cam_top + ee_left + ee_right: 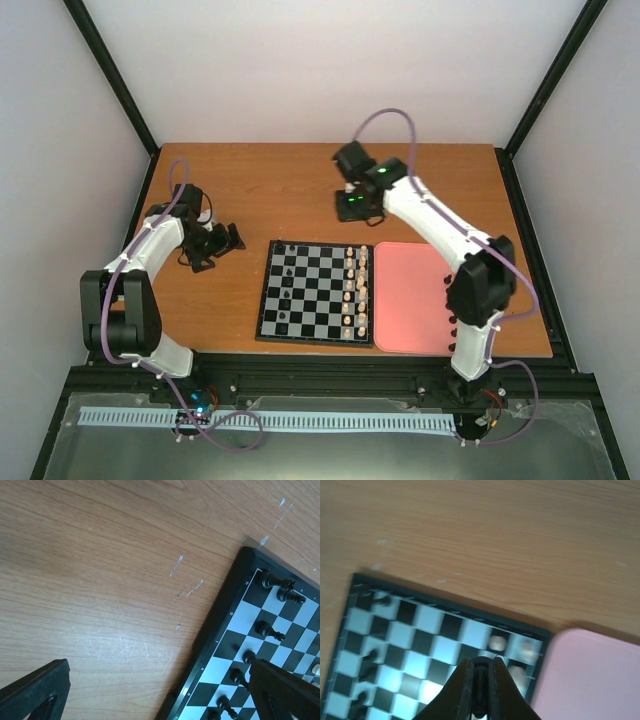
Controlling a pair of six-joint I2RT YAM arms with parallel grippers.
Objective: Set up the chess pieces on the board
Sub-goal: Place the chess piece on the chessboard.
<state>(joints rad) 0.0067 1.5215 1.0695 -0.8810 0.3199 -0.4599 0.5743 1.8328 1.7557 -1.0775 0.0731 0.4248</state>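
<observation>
Pressed together, the right gripper (481, 662) is held by the far edge of the small black-and-grey checked chessboard (210, 635), the left gripper (159, 667) is spread beside its left rim, and tiny black chess pieces (265, 629) standing just inside that rim should be pinched low.

A brown wood-grain table (300, 190) is enclosed by plain white walls (330, 60) and black corner struts (112, 72). A pink rectangular tray (410, 298) is laid flat on it toward the right. Small cream-white chess pieces (356, 285) are ranged in two columns just left of the tray. Pale scratches (176, 566) are seen in the wood.
</observation>
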